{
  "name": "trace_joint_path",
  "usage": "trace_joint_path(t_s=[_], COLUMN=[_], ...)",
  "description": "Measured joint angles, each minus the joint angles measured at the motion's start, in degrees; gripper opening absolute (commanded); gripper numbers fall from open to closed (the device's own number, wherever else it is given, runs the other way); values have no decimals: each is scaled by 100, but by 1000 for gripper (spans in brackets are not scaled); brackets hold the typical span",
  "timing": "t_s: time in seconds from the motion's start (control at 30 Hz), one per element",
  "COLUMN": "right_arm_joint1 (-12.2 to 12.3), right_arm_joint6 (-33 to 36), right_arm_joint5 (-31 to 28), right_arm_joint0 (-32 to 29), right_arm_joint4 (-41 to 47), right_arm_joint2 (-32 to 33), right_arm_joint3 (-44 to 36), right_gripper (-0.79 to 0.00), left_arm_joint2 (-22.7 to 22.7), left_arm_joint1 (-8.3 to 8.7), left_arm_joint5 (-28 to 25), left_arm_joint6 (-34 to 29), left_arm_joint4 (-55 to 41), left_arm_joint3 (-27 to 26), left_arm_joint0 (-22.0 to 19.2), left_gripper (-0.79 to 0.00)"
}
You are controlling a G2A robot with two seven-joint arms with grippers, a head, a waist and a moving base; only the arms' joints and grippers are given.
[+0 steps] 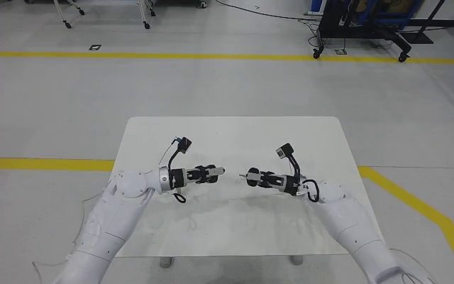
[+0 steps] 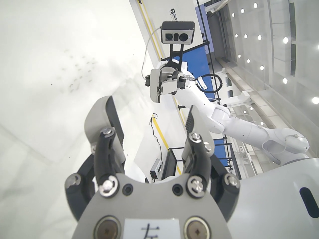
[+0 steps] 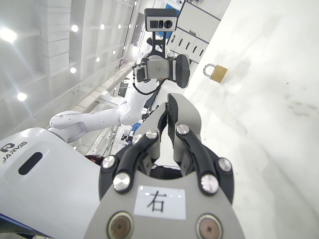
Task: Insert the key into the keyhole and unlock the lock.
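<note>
A brass padlock (image 3: 216, 73) with a silver shackle lies flat on the white table (image 1: 234, 135), beyond and to one side of my left gripper (image 3: 160, 72). Both arms hover over the table's middle, tips facing each other a short gap apart. My left gripper (image 2: 149, 108) (image 1: 220, 171) is open, with nothing between its fingers. My right gripper (image 3: 169, 100) (image 1: 245, 175) is shut, pads pressed together; from the left wrist view my right gripper (image 2: 156, 96) also looks shut. A thin silver key sticks out from between its pads.
The tabletop (image 2: 49, 50) carries faint scuff marks and little else. A yellow floor line (image 1: 213, 55) runs behind the table, and wheeled stands (image 1: 362, 32) sit far back.
</note>
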Motion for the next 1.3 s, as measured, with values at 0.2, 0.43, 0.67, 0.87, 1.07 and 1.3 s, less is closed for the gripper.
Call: trace_joint_path(t_s=[0.2,0.43,0.67,0.87,1.07,1.3], right_arm_joint1=[132,130,130,130,130,130], right_arm_joint6=[-123,-122,-122,-122,-122,-122], right_arm_joint5=[-123,-121,-122,-122,-122,-122], right_arm_joint0=[-279,-276,-276,-276,-276,-276], right_arm_joint4=[-117,-115,-115,-115,-115,-115], right_arm_joint2=[235,232,232,232,232,232], right_arm_joint3=[-264,-260,-260,-260,-260,-260], right_gripper=[-785,-785,-785,-785,-785,-785], left_arm_joint2=[1,-440,-2126,-2689,-1400,-356], left_arm_joint1=[0,146,575,750,656,420], left_arm_joint5=[-1,136,551,1913,3164,4228], left_arm_joint6=[0,456,-42,-672,-409,-170], left_arm_joint4=[-2,725,2300,4909,7085,7483], left_arm_joint3=[0,-924,-2870,-4971,-4589,-3472], left_arm_joint0=[0,372,1649,3158,3093,1993], left_gripper=[0,0,0,0,-157,-437])
